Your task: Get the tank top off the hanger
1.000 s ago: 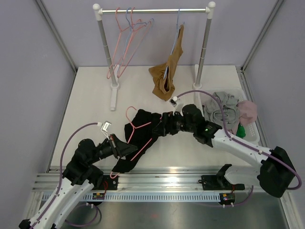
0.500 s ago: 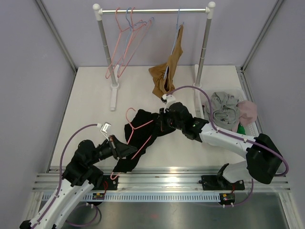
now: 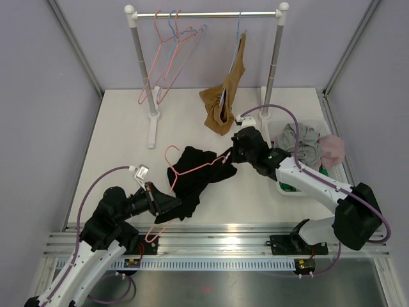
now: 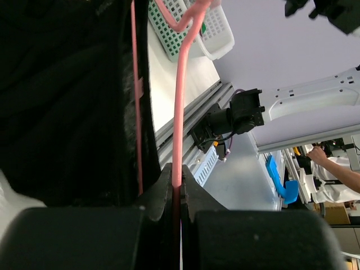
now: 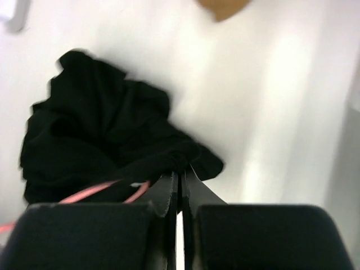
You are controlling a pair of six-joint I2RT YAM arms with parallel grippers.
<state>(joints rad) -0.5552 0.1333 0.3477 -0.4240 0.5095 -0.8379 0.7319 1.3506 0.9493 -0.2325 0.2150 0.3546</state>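
Tank top sits bunched mid-table, black, not yet off the pink hanger: the wire runs across the cloth w/ its hook poking out on the far-left side. Starting left: the left gripper is at the near-left end of the bundle, jaws pinched tight on the hanger's wire. The wrist view shows the pink rod clamped right btwn the tips, w/ black fabric draped just beside it. Moving right across the cloth: the fabric is drawn out into a thin tongue toward the right gripper, whose jaws are closed down narrow on that far-right edge of the top. The wrist cam shows the black hem nipped at the tips, pink wire just beside them, prob. not in the bite. So the step in hand looks like the strip-off: one arm anchors the hanger, the other has its hold on the cloth. Next move prob. calls for the right arm to draw the top rightward and off the wire end while the left holds firm. Watch for the strap snagging on the hanger's shoulder. Farther right, the basket of clothes stands well apart.
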